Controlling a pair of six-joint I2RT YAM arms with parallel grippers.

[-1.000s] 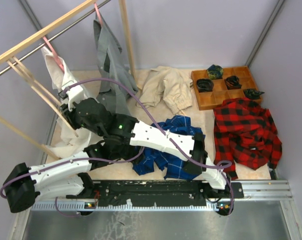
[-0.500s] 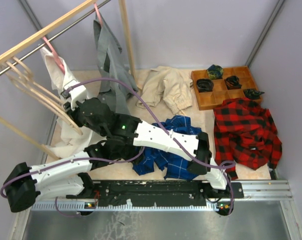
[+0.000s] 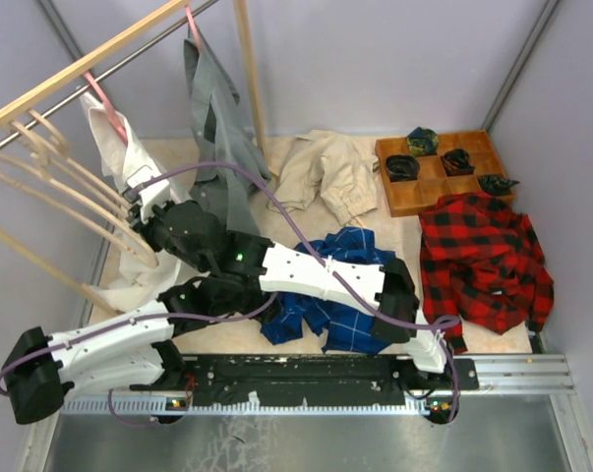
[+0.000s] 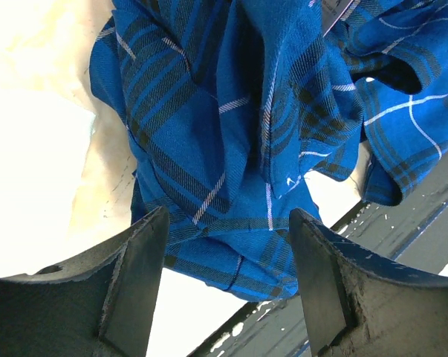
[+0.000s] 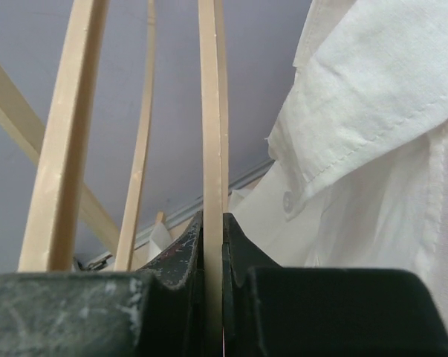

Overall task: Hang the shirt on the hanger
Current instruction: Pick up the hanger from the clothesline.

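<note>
- Right gripper [image 5: 212, 223] is pressed together on one thin arm of the hanger [image 5: 211, 111], pinching the pale strip between its pads, just beside a hanging white shirt [image 5: 372, 134].
- Left gripper [image 4: 227, 223] hangs spread with nothing between its fingers, directly over the shirt [image 4: 231, 111].
- From above, the shirt lies crumpled on the table [image 3: 399, 236] near the arm bases, well apart from the held hanger up at the far left by the wooden bar [image 3: 89, 64].
- The hanger's long axis slants from that bar down toward the right gripper.
- The right arm stretches diagonally over the left arm and the shirt. The left arm is folded low and is nearer the cloth.
- The hanger likely must come right and nearward.
</note>
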